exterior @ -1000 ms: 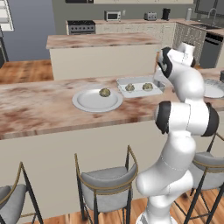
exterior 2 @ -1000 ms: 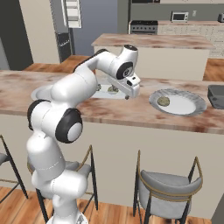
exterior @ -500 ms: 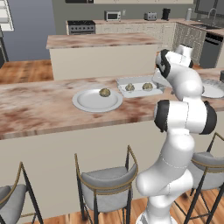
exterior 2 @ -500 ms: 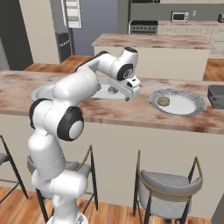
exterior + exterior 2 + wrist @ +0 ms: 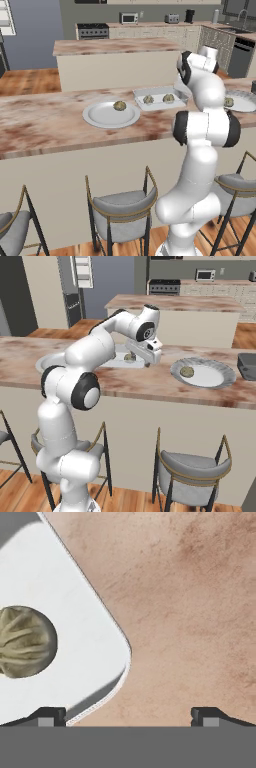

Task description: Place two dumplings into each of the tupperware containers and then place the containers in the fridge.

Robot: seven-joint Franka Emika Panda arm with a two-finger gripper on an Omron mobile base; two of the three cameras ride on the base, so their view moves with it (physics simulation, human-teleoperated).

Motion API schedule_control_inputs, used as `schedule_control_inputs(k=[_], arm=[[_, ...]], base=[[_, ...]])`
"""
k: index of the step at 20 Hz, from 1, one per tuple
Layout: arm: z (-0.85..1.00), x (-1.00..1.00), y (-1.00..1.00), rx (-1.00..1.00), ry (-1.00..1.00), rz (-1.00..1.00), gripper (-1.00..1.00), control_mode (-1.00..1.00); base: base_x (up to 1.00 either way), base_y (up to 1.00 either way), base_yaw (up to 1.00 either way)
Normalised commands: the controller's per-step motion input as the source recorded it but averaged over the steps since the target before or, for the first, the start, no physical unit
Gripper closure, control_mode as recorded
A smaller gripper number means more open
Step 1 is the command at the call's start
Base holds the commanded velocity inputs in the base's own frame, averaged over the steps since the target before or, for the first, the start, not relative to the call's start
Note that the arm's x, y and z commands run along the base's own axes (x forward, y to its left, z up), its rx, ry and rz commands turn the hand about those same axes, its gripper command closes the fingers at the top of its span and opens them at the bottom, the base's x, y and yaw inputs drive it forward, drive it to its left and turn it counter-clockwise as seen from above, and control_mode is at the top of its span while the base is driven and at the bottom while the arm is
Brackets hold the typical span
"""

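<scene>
A clear shallow tupperware container (image 5: 160,93) lies on the marble counter with two dumplings (image 5: 148,99) in it. My gripper (image 5: 149,361) hangs open just above that container's (image 5: 116,362) near corner. In the hand view the container's rounded corner (image 5: 75,662) and one dumpling (image 5: 25,641) lie to the left, and my gripper (image 5: 129,716) has nothing between its fingers. A round white plate (image 5: 102,119) holds one dumpling (image 5: 119,105). A second round plate, partly behind my arm, holds one dumpling (image 5: 229,102).
A dark grey box (image 5: 247,363) sits on the counter beyond the plate (image 5: 210,377). Bar stools (image 5: 122,207) stand under the counter's front edge. A second island (image 5: 115,60) lies behind, with kitchen cabinets along the back wall.
The hand has barely shifted over the container's corner. The jaws stay wide open and nothing on the counter has moved.
</scene>
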Motion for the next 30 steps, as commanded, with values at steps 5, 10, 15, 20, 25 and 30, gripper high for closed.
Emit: schedule_control_inputs(k=[5,10,15,20,25,30], arm=[[-0.07,0.23,-0.02,0.00,0.09,0.00,-1.00,-1.00],[-0.21,0.16,-0.05,0.00,0.05,0.00,-1.00,-1.00],[-0.21,0.02,-0.08,0.00,0.09,0.00,-1.00,-1.00],[-0.33,0.00,0.00,0.00,0.08,0.00,-1.00,-1.00],[-0.13,0.00,0.00,0.00,0.02,0.00,1.00,-1.00],[0.00,0.00,0.00,0.00,0.00,0.00,1.00,-1.00]], base=[[0.00,0.00,0.00],[0.00,0.00,0.00],[0.00,0.00,0.00],[0.00,0.00,0.00],[0.00,0.00,0.00],[0.00,0.00,0.00]])
